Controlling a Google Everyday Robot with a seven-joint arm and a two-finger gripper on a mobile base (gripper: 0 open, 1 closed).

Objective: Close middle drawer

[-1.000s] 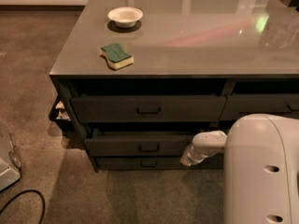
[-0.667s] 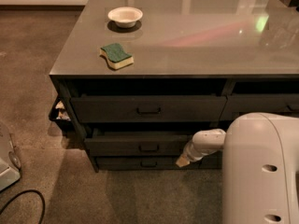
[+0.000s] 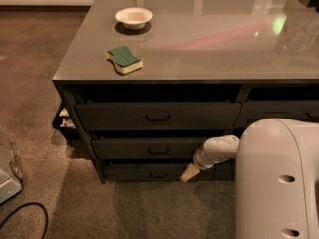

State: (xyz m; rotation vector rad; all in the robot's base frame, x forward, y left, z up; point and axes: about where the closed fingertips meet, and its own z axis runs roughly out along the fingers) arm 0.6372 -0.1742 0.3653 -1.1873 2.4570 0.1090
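End effector on the white arm sits low by the right end of the wide dark grey middle drawer, under the grey surface. Open or closed, I cannot tell. Looks like the pushing step. Next, a straight shove inward.

The gripper sits at lower centre. Its arm hides the right end of the middle drawer. The white robot body, cut off at the lower right, covers the neighbouring drawers. A grey object is cropped at the left edge.
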